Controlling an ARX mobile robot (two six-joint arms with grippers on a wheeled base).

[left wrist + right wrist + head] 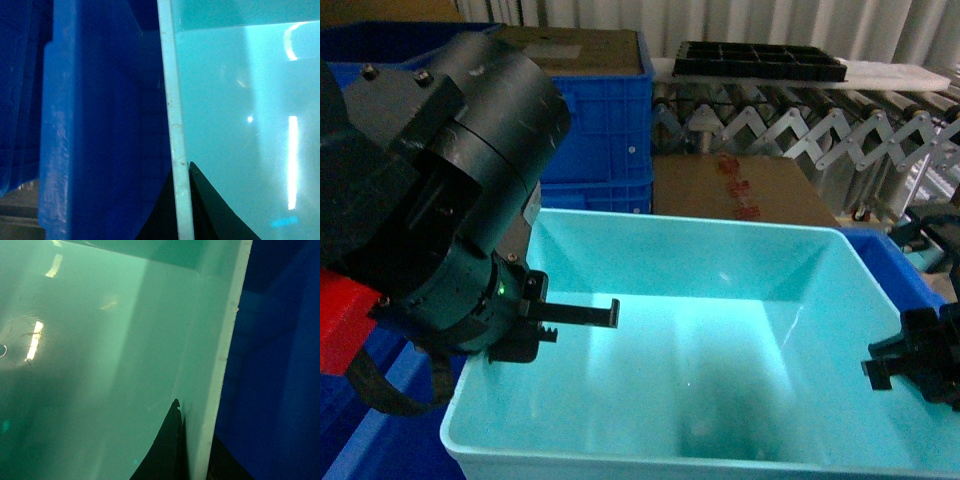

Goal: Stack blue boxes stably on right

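Note:
A light turquoise tub (720, 330) fills the middle of the head view. My left gripper (545, 318) is shut on its left wall, one finger inside and one outside the rim (175, 100). The right gripper (900, 365) is shut on the right wall the same way. In the left wrist view the gripper (181, 170) straddles the rim; in the right wrist view the gripper (197, 430) does too. The dark-blue crate (890, 265) shows just outside both walls (100, 125) (280, 390). I cannot tell whether the tub rests in it.
More dark-blue crates (600, 130) are stacked at the back left. A brown cardboard box (740, 190) lies behind the tub. A black compartmented tray (760, 60) sits on a roller conveyor (820, 125) at the back right. A red part (340, 335) shows at the left edge.

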